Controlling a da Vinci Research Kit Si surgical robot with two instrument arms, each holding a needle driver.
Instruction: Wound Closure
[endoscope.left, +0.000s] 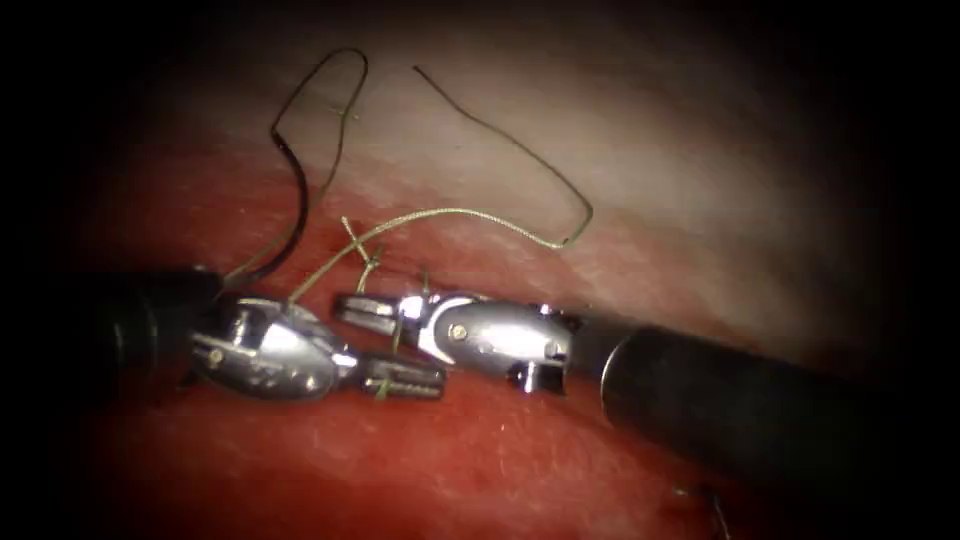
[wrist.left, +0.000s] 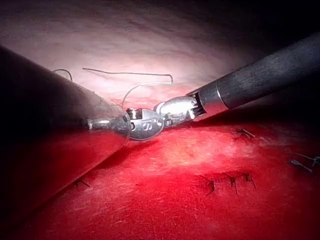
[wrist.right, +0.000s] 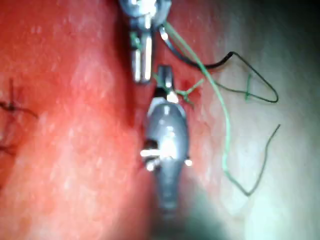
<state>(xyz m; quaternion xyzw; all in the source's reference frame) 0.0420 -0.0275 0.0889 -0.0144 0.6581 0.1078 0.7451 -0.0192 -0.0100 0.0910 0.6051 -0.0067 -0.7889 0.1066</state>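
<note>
The left tool's jaws (endoscope.left: 405, 380) point right, low on the red tissue (endoscope.left: 480, 470), and are shut on a green strand of thread (endoscope.left: 395, 342). Just above them, the right tool's jaws (endoscope.left: 362, 310) point left and are shut on a short strand that drops from the knot (endoscope.left: 365, 260). The dark curved needle (endoscope.left: 300, 200) lies free on the tissue left of the knot, with neither tool holding it. Its lower end sits by the left tool's wrist. Its thread loops upward. In the right wrist view the right jaws (wrist.right: 165, 77) are beside the left tool (wrist.right: 142, 55) and the needle (wrist.right: 200, 62).
A long thread tail (endoscope.left: 565, 240) runs right from the left tool and curls up over the pale tissue (endoscope.left: 650, 150). Finished stitches (wrist.left: 232, 181) sit in the red tissue nearer the camera. The right shaft (endoscope.left: 720, 400) crosses the lower right.
</note>
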